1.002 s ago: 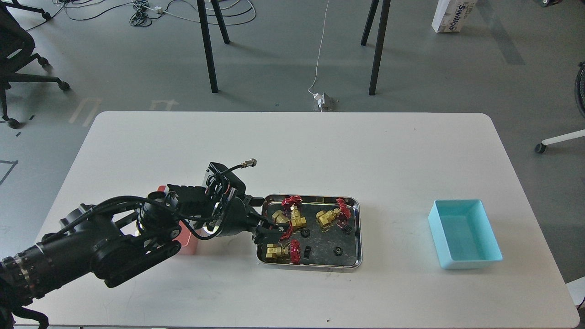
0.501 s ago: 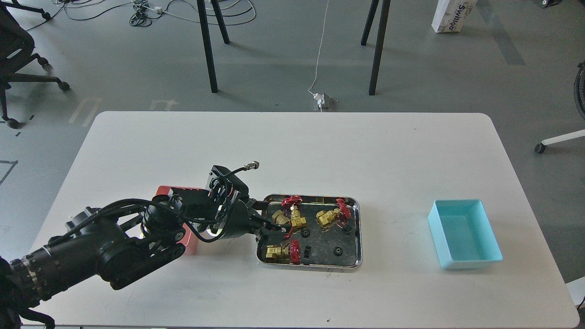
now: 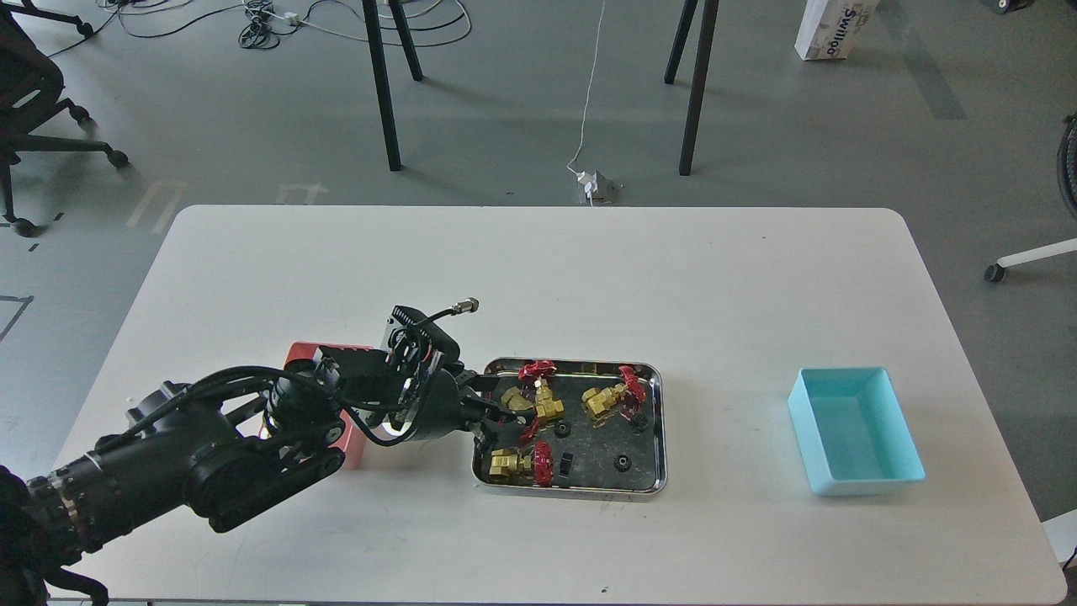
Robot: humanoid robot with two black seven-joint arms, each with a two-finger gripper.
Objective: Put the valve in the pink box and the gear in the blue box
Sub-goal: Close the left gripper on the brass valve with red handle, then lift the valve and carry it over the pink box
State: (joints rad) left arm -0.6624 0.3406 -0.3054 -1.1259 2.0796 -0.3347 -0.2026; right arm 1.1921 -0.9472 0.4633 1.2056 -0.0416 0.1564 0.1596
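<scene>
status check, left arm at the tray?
Left gripper in steel tray, fingers around a valve, grasp unclear. Right arm unseen. Pink box largely behind arm; blue box empty.

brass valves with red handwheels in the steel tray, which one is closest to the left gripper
The middle-left brass valve: the left gripper sits right beside it. The front-left valve lies nearer the robot; the third further right.

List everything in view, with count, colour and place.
table: one, white, fills the middle of the view
steel tray: one, shiny, table centre
valves: three clearly seen, a fourth partly hidden at the claw; brass with red handwheels, in the tray
gears: several, black, tiny, on the tray floor
pink box: one, left of the tray, mostly hidden by the arm
blue box: one, light cyan, right of the tray, nothing seen inside
left claw: black, over the tray's left end; jaw state unclear
right claw: not in view
</scene>
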